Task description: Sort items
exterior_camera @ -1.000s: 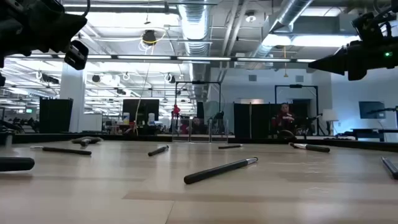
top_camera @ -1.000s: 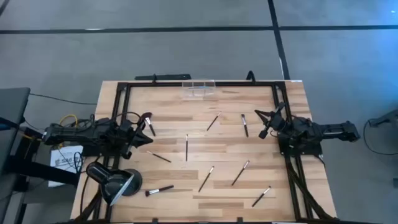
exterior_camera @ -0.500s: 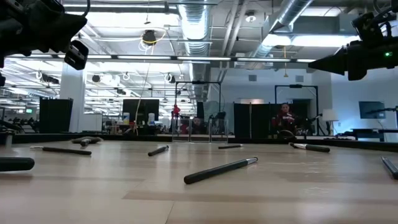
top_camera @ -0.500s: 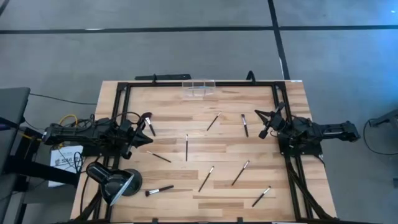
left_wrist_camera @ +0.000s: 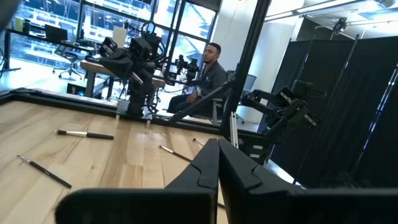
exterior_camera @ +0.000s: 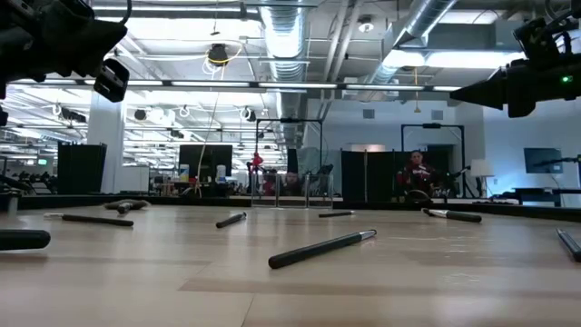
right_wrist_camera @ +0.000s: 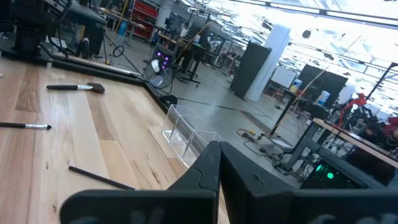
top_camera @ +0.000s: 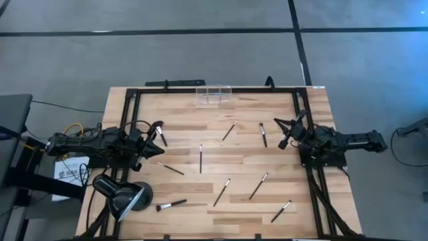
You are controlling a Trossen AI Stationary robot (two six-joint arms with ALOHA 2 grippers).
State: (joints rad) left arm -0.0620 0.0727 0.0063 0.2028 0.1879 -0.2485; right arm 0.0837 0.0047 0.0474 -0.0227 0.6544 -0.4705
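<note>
Wooden table: nothing has moved over the last second | brushes lie scattered | left gripper, right gripper closed, empty (parked at opposite edges) | sorting unstarted

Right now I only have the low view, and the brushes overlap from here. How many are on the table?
Observer: The high view shows nine brushes, scattered singly across the table.
Operator: Which one lies nearest the left pincer?
Observer: The fluffy-tipped brush, beside the left pincer near the table's left edge.
Operator: Is either pincer holding anything?
Observer: No. Each wrist view shows its own fingers closed with nothing between them, and the right pincer sits at the right edge.
</note>
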